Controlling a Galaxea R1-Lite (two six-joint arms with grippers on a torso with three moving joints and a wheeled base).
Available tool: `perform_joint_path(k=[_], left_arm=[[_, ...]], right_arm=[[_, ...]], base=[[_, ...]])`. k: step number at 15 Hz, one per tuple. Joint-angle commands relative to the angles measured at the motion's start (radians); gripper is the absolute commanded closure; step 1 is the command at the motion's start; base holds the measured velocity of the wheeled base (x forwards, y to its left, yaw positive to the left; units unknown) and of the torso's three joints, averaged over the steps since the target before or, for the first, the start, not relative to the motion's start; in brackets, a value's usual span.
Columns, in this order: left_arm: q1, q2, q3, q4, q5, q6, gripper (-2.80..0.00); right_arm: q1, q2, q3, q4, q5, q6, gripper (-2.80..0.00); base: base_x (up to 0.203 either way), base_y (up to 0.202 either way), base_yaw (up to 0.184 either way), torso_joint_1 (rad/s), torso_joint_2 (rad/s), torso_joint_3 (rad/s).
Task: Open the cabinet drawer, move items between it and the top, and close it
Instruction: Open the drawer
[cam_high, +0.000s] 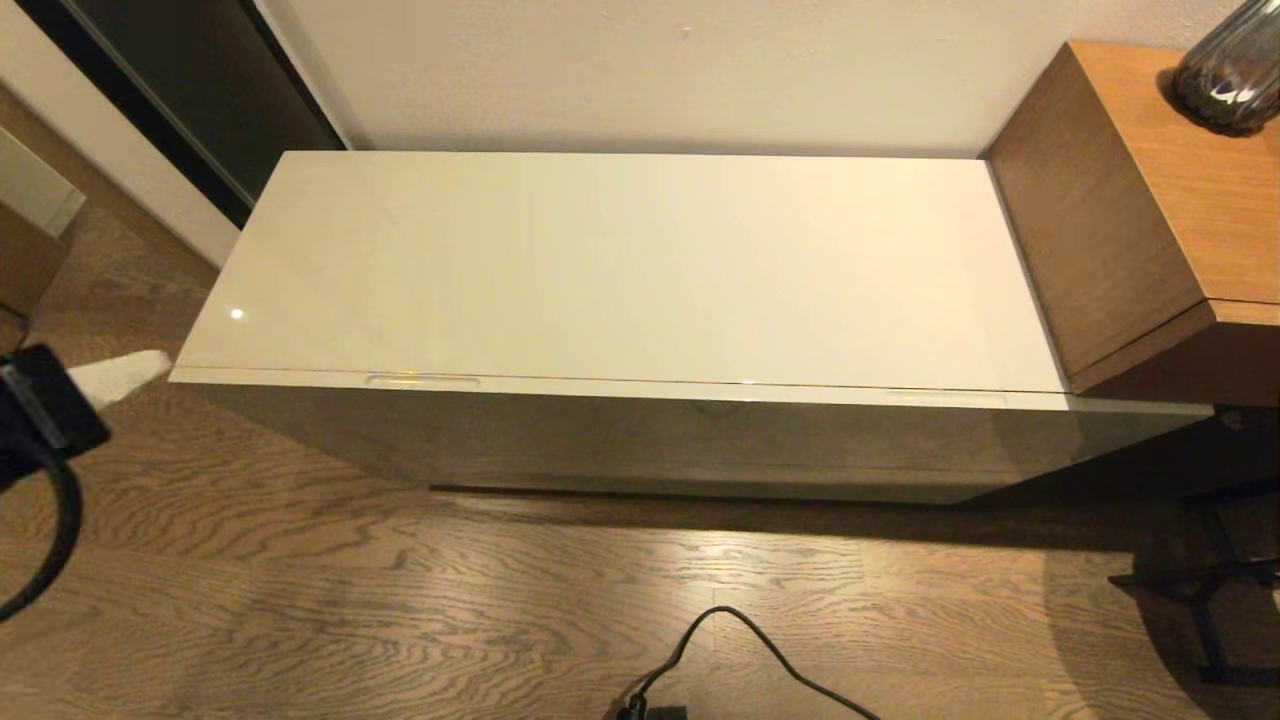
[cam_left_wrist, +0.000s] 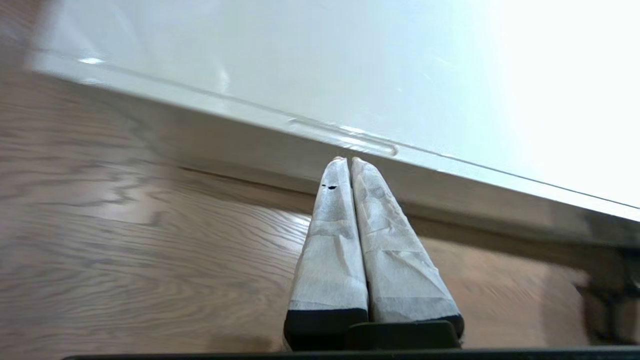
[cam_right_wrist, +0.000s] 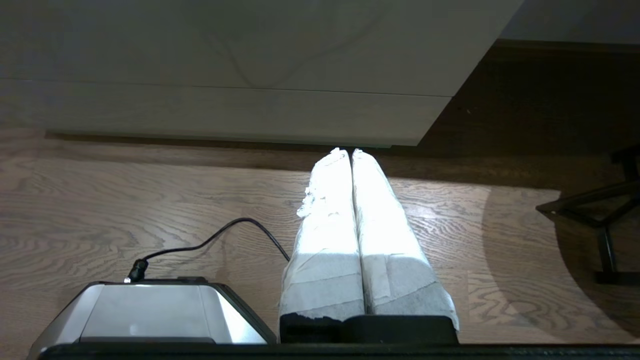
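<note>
The cabinet drawer (cam_high: 700, 440) is shut, its glossy cream front flush under the top (cam_high: 620, 260), which lies bare. Two slim handle slots show along its upper edge, one on the left (cam_high: 422, 380) and one on the right (cam_high: 945, 397). The items are out of view. My left gripper (cam_high: 150, 362) hangs off the cabinet's left front corner; in the left wrist view its taped fingers (cam_left_wrist: 348, 160) are shut and empty, just short of the left slot (cam_left_wrist: 345, 137). My right gripper (cam_right_wrist: 348, 150) is shut and empty, low over the floor, facing the cabinet front (cam_right_wrist: 250, 45).
A taller brown wooden desk (cam_high: 1150, 200) abuts the cabinet's right end, with a dark vase (cam_high: 1235, 70) on it. Black stand legs (cam_high: 1220, 580) sit at the right on the wood floor. A black cable (cam_high: 740, 640) runs from the robot's base (cam_right_wrist: 150, 315).
</note>
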Motion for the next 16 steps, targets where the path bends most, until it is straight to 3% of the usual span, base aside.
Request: perform_joint_path(k=[1, 5, 9, 11, 14, 16], left_arm=[[-0.052, 0.185, -0.086, 0.000, -0.001, -0.003, 0.00], [-0.099, 0.266, -0.157, 0.008, 0.006, -0.007, 0.00], [-0.203, 0.498, -0.243, 0.034, 0.106, -0.008, 0.00], [-0.231, 0.540, -0.261, 0.029, 0.116, -0.012, 0.00], [-0.248, 0.575, -0.326, 0.039, 0.118, -0.106, 0.00], [-0.249, 0.574, -0.314, 0.036, 0.118, -0.110, 0.00]], right_arm=[[0.000, 0.001, 0.000, -0.001, 0.000, -0.001, 0.00], [0.000, 0.001, 0.000, -0.001, 0.000, -0.001, 0.00], [0.000, 0.001, 0.000, -0.001, 0.000, -0.001, 0.00], [0.000, 0.001, 0.000, -0.001, 0.000, -0.001, 0.00], [0.000, 0.001, 0.000, -0.001, -0.001, -0.001, 0.00], [0.000, 0.001, 0.000, 0.001, 0.000, -0.001, 0.00]], base=[[0.000, 0.000, 0.000, 0.000, 0.00, 0.000], [0.000, 0.000, 0.000, 0.000, 0.00, 0.000], [0.000, 0.000, 0.000, 0.000, 0.00, 0.000], [0.000, 0.000, 0.000, 0.000, 0.00, 0.000], [0.000, 0.000, 0.000, 0.000, 0.00, 0.000], [0.000, 0.000, 0.000, 0.000, 0.00, 0.000]])
